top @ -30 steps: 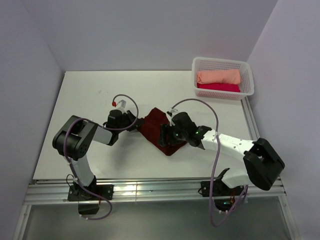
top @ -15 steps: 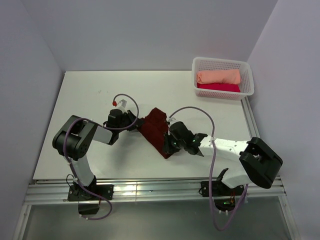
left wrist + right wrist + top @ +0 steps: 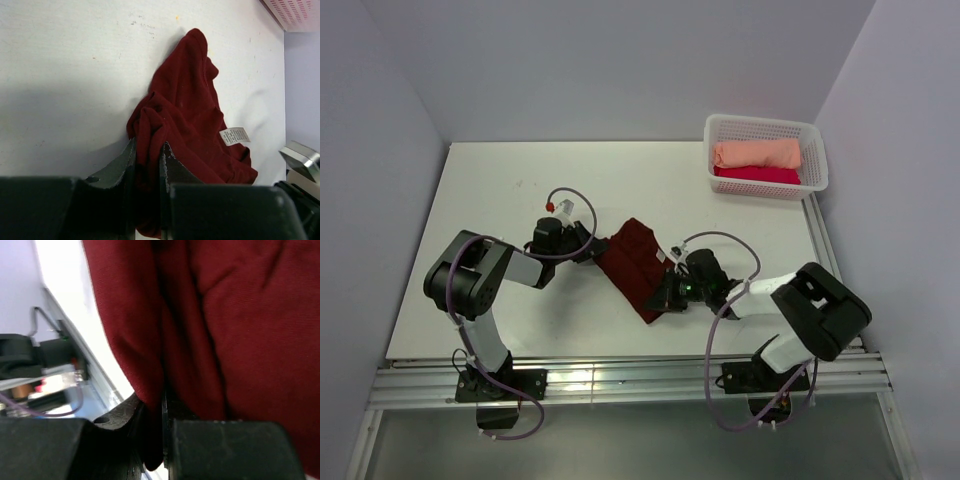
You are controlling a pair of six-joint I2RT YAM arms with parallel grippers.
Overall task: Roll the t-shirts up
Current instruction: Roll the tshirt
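Note:
A dark maroon t-shirt (image 3: 635,263) lies bunched in a long folded strip on the white table (image 3: 500,200), slanting from upper left to lower right. Its small white neck label (image 3: 234,135) shows in the left wrist view. My left gripper (image 3: 588,247) is shut on the strip's upper left end, with cloth (image 3: 175,120) pinched between its fingers (image 3: 125,160). At the lower right end my right gripper (image 3: 665,297) is shut on a fold of the same t-shirt (image 3: 240,325), which fills the right wrist view. Two more t-shirts, a peach one (image 3: 756,153) and a crimson one (image 3: 757,174), lie rolled in the basket.
A white mesh basket (image 3: 817,150) stands at the table's back right corner. The table's metal front rail (image 3: 620,378) runs along the near edge, close to the right gripper. Walls close in on the left, back and right.
My right gripper has moved down and toward the near edge to the strip's lower right end and has shut on the cloth. The left gripper has kept its grip and place.

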